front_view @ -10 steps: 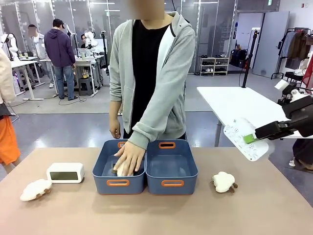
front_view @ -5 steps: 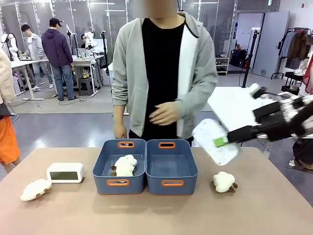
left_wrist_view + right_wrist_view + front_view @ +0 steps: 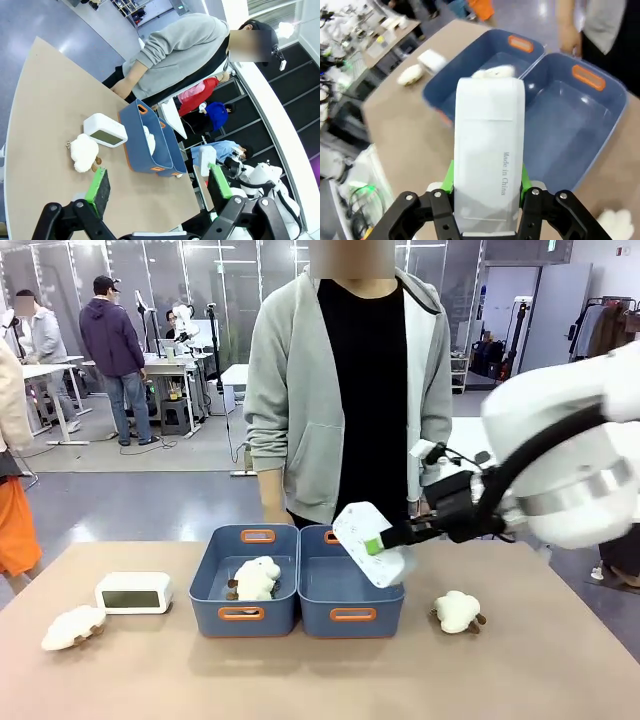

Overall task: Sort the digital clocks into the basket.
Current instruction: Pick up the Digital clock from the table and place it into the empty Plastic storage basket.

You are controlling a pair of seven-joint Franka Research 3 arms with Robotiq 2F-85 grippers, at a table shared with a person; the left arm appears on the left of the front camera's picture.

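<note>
Right gripper [image 3: 378, 545] pinches a digital clock [image 3: 360, 525] by its side edges, above the open inside of the basket [image 3: 390, 612]. Left gripper [image 3: 157, 172] stands spread

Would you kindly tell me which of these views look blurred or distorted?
Front view: sharp except for the motion-blurred right arm, evenly lit. Left wrist view: the wide lens curves the table edge and the scene sits rolled. Right wrist view: the baskets are blurred, while the print on the gripped digital clock is legible.

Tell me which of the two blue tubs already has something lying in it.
The tub on the robot's left: a cream plush toy lies in it. Nothing lies in the right tub.
</note>
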